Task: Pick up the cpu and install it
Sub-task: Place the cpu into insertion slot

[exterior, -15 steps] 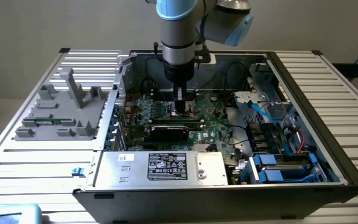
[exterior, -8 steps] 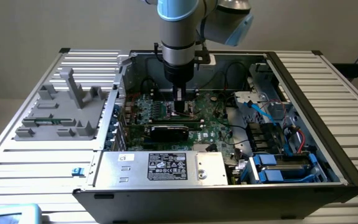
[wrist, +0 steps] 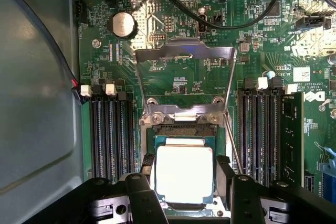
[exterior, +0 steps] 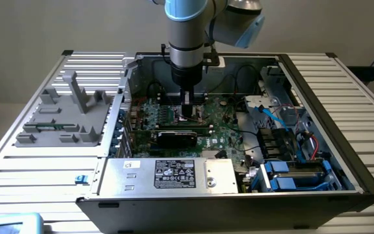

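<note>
The black two-fingered gripper (wrist: 186,167) clamps the shiny silver square cpu (wrist: 184,179) by its edges inside the open metal socket (wrist: 181,116). Black memory slots (wrist: 110,135) crowd both sides.

Glossy silver metal on the cpu (wrist: 184,174) top, glare-bright. Dull bare steel for the socket plate (wrist: 184,56). Matt green board (wrist: 173,85), black plastic slots (wrist: 110,135), polished coin cell (wrist: 124,24). Grey sheet metal on the near box (exterior: 219,175), white paper label (exterior: 176,174). Matt grey plastic tray (exterior: 57,131), left; ribbed pale metal table (exterior: 343,97).
</note>
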